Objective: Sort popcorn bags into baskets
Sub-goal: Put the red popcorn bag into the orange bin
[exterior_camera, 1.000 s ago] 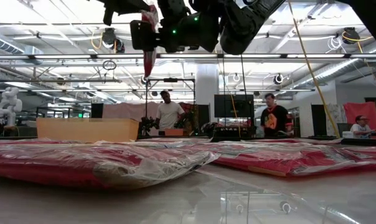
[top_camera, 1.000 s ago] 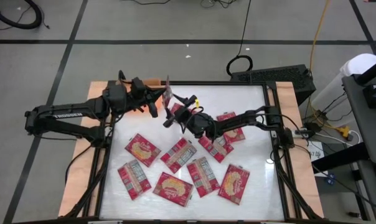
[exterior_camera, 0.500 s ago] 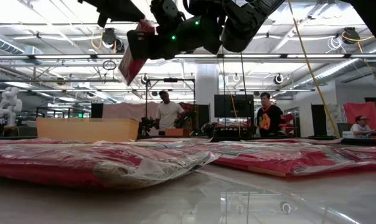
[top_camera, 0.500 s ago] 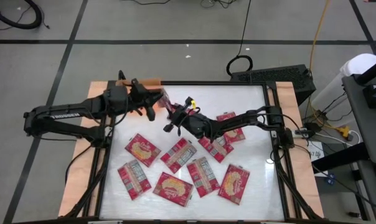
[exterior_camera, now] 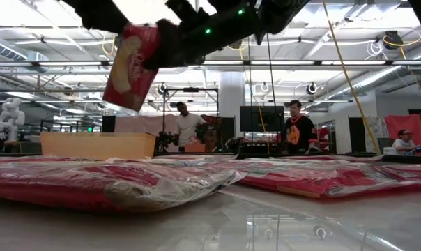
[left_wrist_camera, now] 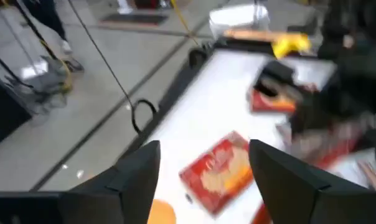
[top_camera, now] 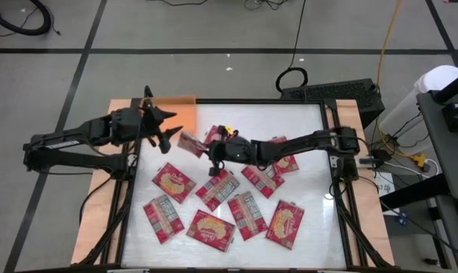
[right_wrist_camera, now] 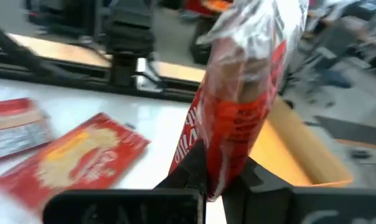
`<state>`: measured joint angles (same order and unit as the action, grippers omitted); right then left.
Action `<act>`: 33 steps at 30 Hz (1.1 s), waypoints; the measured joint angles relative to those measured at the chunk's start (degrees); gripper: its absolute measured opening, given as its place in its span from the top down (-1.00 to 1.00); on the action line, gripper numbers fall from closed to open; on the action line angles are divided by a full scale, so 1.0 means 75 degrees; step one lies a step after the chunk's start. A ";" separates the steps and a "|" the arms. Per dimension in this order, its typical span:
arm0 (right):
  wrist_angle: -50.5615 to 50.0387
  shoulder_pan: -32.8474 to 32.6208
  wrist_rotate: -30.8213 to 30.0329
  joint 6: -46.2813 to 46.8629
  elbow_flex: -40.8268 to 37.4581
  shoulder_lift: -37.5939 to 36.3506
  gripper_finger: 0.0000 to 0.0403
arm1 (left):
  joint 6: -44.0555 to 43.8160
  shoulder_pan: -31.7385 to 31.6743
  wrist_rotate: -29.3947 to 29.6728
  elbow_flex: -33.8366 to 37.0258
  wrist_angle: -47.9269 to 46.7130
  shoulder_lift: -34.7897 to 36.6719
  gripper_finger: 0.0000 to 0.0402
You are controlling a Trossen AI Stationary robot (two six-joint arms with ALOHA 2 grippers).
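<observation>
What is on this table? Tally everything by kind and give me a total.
popcorn bags on the table: 9 (two partly hidden by the right arm, so less certain)
held popcorn bag, in the right gripper: 1
orange basket: 1
Total: 11

Right claw [top_camera: 201, 147] clamped, raised mid-table; left claw [top_camera: 162, 126] spread, nearby.

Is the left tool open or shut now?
Open: the left tool shows its two fingers spread apart, nothing between them; the popcorn bag hangs beyond.
</observation>
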<state>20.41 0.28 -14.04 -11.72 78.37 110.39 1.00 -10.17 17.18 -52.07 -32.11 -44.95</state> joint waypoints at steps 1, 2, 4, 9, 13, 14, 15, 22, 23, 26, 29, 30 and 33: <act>-0.0239 0.0035 0.0196 0.0017 0.0000 -0.0103 0.96 | 0.0001 0.0003 -0.0186 0.0000 -0.0240 0.0008 -0.28; -0.0512 0.0066 0.0368 0.0017 0.0000 -0.0218 0.96 | 0.0012 0.0003 -0.0399 0.0000 -0.0439 0.0006 -0.29; -0.0915 0.0133 0.0813 0.0020 -0.0003 -0.0377 0.95 | 0.0035 0.0006 -0.0880 0.0000 -0.0784 -0.0015 -0.30; -0.1384 0.0292 0.1997 -0.0036 -0.0003 -0.0575 0.95 | 0.0009 0.0130 -0.2096 0.0277 -0.0876 -0.0155 -0.20; -0.1394 0.0311 0.2750 -0.0297 -0.0003 -0.0569 0.95 | 0.0073 0.0423 -0.2248 0.0713 -0.0137 -0.0299 -0.11; -0.1382 0.0312 0.2831 -0.0362 -0.0003 -0.0569 0.95 | 0.0159 0.0525 -0.2339 0.0832 0.0097 -0.0327 -0.09; -0.1355 0.0313 0.2878 -0.0393 -0.0003 -0.0569 0.95 | 0.0235 0.0635 -0.2467 0.0939 0.0350 -0.0355 -0.07; -0.1271 0.0392 0.2902 -0.0465 -0.0003 -0.0569 0.95 | 0.0402 0.1146 -0.2531 0.1404 0.1221 -0.0356 0.18; -0.1231 0.0395 0.2899 -0.0508 -0.0003 -0.0569 0.94 | 0.0396 0.1176 -0.2478 0.1429 0.1319 -0.0359 0.27; -0.1150 0.0407 0.2889 -0.0448 -0.0003 -0.0569 0.92 | 0.0333 0.1198 -0.2451 0.1460 0.1516 -0.0356 0.60; -0.1201 0.0398 0.2544 0.0142 -0.0003 -0.0609 0.84 | 0.0198 0.1179 -0.2373 0.1473 0.1490 -0.0292 0.91; -0.1426 0.0381 0.2372 0.0207 -0.0003 -0.0738 0.80 | 0.0178 0.1153 -0.2264 0.1475 0.1472 -0.0228 0.93; -0.2147 0.0184 0.1293 0.0010 0.0012 -0.1176 0.63 | 0.0458 0.0993 -0.2039 0.1475 0.1487 0.0065 0.92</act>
<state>4.31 1.66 -4.34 -11.65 78.46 101.57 4.43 -2.73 1.89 -41.01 -20.96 -44.46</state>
